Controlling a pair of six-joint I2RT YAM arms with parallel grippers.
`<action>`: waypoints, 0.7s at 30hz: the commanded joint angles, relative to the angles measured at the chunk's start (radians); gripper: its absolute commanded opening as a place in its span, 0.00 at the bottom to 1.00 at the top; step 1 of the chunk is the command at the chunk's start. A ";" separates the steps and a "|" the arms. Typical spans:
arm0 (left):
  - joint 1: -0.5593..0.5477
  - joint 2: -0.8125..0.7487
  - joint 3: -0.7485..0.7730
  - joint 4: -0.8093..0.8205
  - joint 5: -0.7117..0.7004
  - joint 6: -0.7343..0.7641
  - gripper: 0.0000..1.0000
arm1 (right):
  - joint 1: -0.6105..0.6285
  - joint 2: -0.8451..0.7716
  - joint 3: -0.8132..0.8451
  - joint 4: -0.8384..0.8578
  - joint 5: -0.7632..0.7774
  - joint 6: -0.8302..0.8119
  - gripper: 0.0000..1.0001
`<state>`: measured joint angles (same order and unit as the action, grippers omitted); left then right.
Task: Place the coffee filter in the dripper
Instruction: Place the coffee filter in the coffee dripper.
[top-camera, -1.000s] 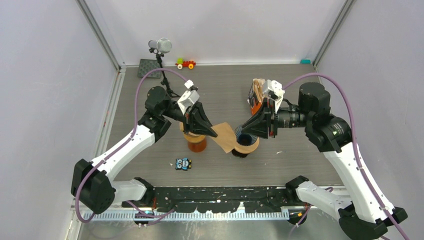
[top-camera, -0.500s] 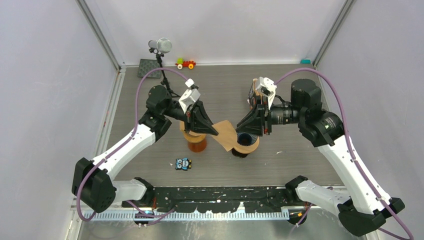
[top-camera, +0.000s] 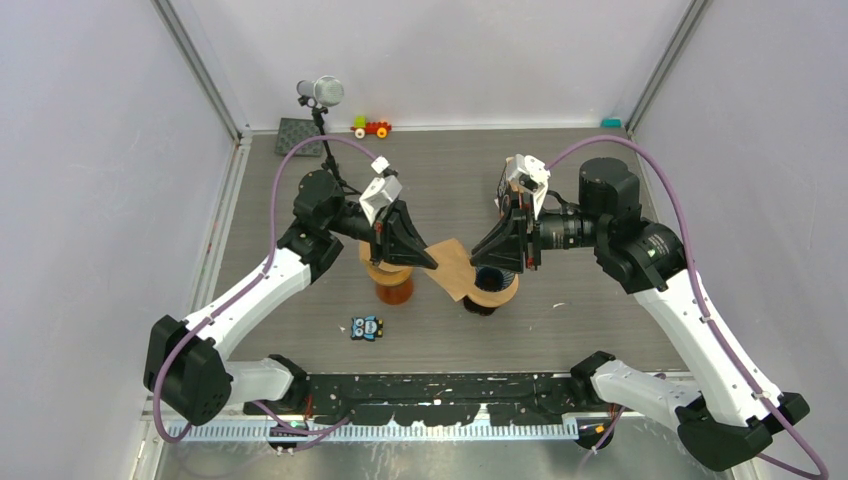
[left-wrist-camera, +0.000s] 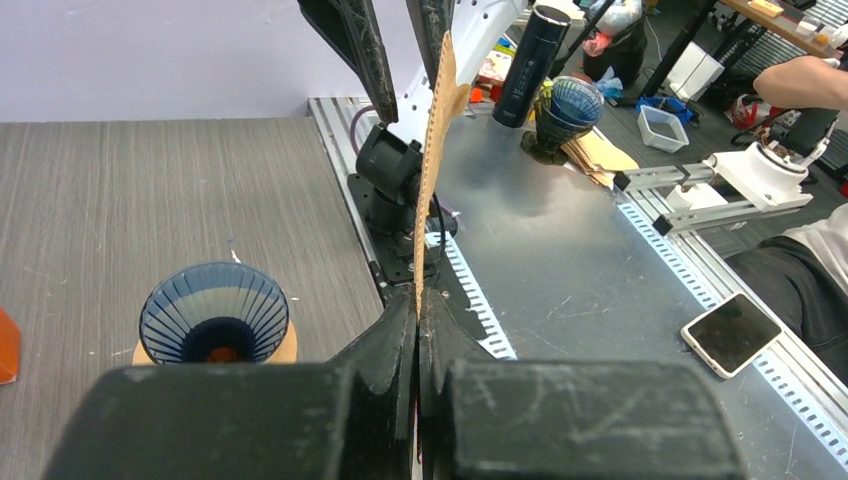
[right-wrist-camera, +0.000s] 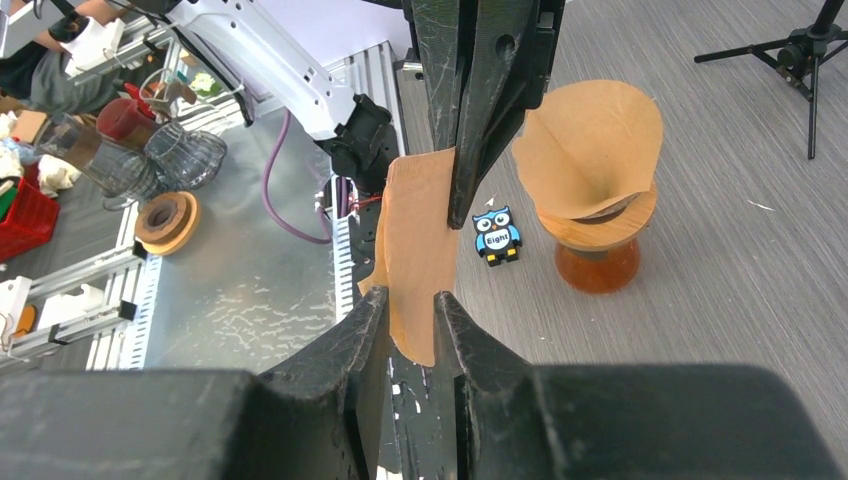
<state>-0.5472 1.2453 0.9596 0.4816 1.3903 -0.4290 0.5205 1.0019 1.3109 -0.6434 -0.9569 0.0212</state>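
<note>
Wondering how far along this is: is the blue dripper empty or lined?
Empty. The blue dripper shows a bare ribbed inside; the brown filter is pinched flat in the left gripper.

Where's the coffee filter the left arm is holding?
Top view, centre: the filter hangs pinched in the left gripper, between the orange dripper and the blue dripper.

1. Two coffee filters: one flat brown paper coffee filter (top-camera: 452, 270) and one cone-shaped brown paper coffee filter (right-wrist-camera: 590, 140).
2. Two drippers on round wooden collars: one dark blue ribbed dripper (left-wrist-camera: 213, 320) and one amber dripper (right-wrist-camera: 598, 265).
3. One small blue owl figure (top-camera: 367, 328).
4. One red-and-yellow toy car (top-camera: 371, 127).
5. One grey microphone on a black stand (top-camera: 320, 92).
6. One dark grey textured pad (top-camera: 298, 135).
7. One small teal block (top-camera: 610, 122).
8. Two white-and-black robot arms: the left arm (top-camera: 255, 290) and the right arm (top-camera: 700, 310).
9. One grey wood-grain surface (top-camera: 440, 180).
</note>
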 joint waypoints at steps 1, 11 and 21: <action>0.004 -0.003 0.038 0.001 -0.015 0.019 0.00 | 0.008 -0.001 0.017 0.040 0.013 -0.003 0.28; 0.004 0.002 0.048 -0.032 -0.051 0.023 0.00 | 0.020 0.001 0.007 0.029 0.071 -0.015 0.27; 0.004 -0.008 0.042 -0.029 -0.034 0.024 0.00 | 0.023 0.002 0.007 0.018 0.148 -0.055 0.24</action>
<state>-0.5472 1.2465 0.9649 0.4435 1.3510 -0.4145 0.5377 1.0092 1.3102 -0.6449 -0.8429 -0.0074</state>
